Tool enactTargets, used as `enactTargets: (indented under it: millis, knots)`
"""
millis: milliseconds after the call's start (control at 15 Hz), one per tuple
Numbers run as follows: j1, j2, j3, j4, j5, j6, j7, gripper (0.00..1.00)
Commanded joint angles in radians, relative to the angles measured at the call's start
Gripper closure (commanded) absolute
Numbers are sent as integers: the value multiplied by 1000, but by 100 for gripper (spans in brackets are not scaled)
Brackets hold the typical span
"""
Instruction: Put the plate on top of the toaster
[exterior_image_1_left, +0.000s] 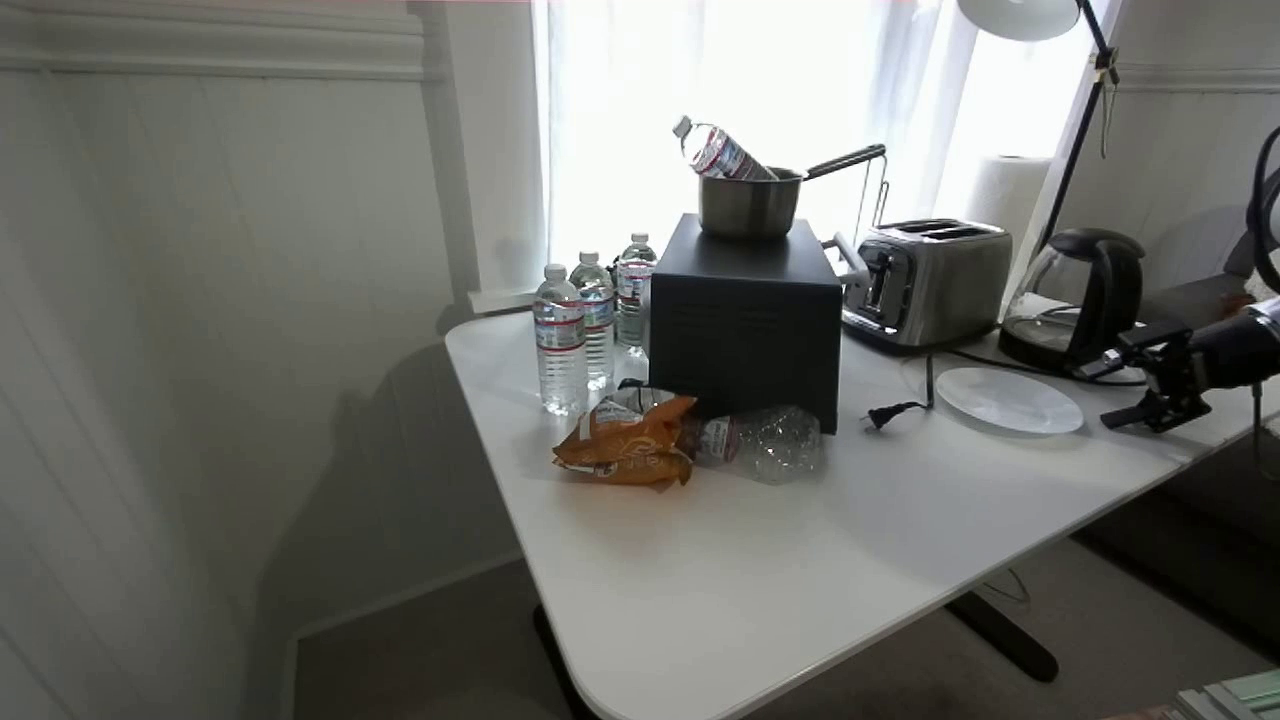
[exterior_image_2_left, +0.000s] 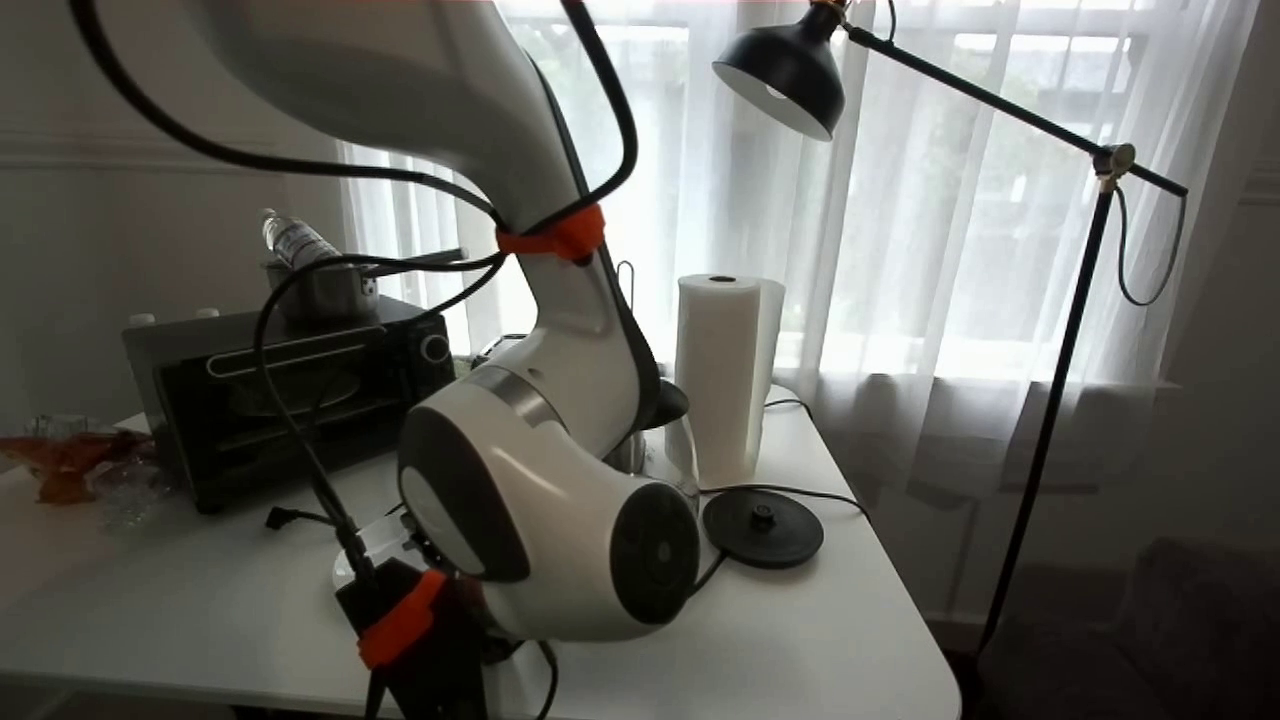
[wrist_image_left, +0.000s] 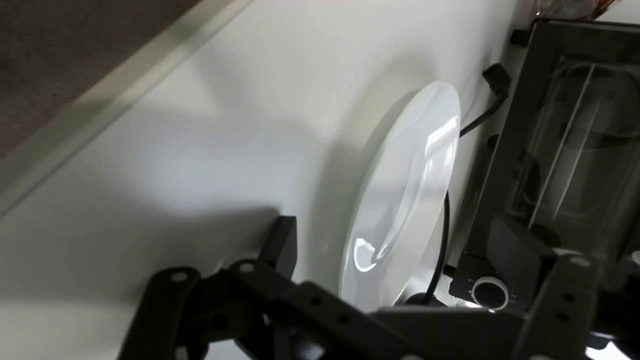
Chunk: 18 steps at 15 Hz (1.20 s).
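Daylight through the curtained window falls on a white desk, where the plate lies flat, nearer than the toaster and the kettle. Just right of its rim, in an exterior view, the claw hangs spread wide, grasping nothing. Because that rim sits so low, the claw could strike the desk or shove the plate instead of slipping around its edge. A shallow pinch might let the glossy plate swivel and drop; a low path could clip the kettle; an off-centre release could tip it off the toaster.
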Motion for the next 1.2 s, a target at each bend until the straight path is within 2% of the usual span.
enactTargets:
  millis: [0,267,467,600,733,800,1133]
  knots:
    - [2,35,30,34,71,-13,10,0]
    - [17,49,55,53,100,-12,18,0]
    - [26,55,67,62,101,-7,21,26]
    - [28,62,72,68,98,-5,22,37]
    - [29,74,75,73,94,-5,22,43]
    - [29,79,75,76,94,-5,20,40]
    - [11,86,66,77,93,-35,12,54]
